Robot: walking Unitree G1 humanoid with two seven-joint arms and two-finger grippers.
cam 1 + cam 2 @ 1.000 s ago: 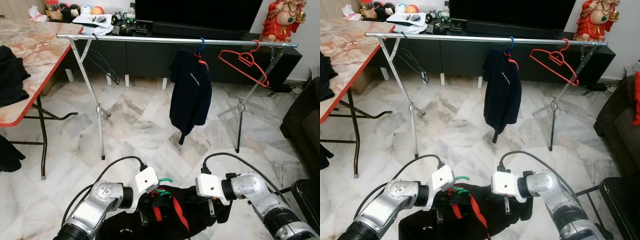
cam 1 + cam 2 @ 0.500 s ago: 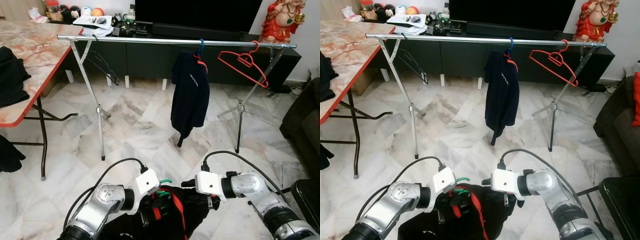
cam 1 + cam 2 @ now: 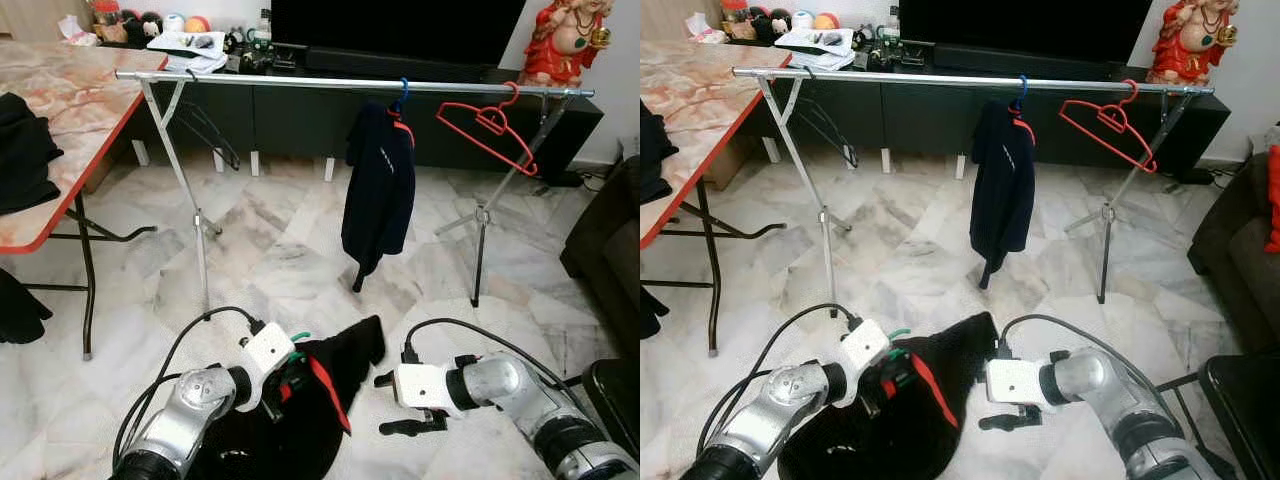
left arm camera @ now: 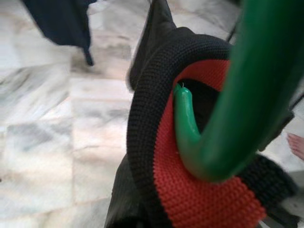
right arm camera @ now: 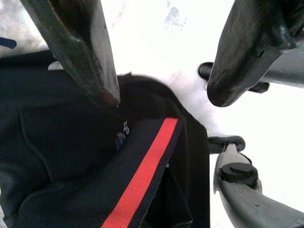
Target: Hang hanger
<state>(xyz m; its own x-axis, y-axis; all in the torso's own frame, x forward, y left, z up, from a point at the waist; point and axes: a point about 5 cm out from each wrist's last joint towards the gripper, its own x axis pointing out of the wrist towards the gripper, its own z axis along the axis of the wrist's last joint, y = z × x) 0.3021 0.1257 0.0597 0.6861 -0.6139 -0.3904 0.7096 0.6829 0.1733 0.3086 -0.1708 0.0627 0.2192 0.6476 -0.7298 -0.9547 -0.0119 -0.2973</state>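
Green hanger (image 3: 298,338), threaded through the black-and-red garment (image 3: 300,410), sits well above the floor, clamped in your left gripper (image 3: 285,372), while the right gripper (image 3: 408,404) hangs spread and empty beside it. Left wrist view: the hook (image 4: 223,109) curls through the red-lined collar (image 4: 185,185) — lift steadily toward the rail (image 3: 350,84), keeping the hook upright.

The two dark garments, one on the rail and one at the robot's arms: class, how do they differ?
The navy top hangs full length from a blue hanger on the rail; the black garment is bunched, held at the left pincer on a green hanger. The black one has red trim. Both are dark.
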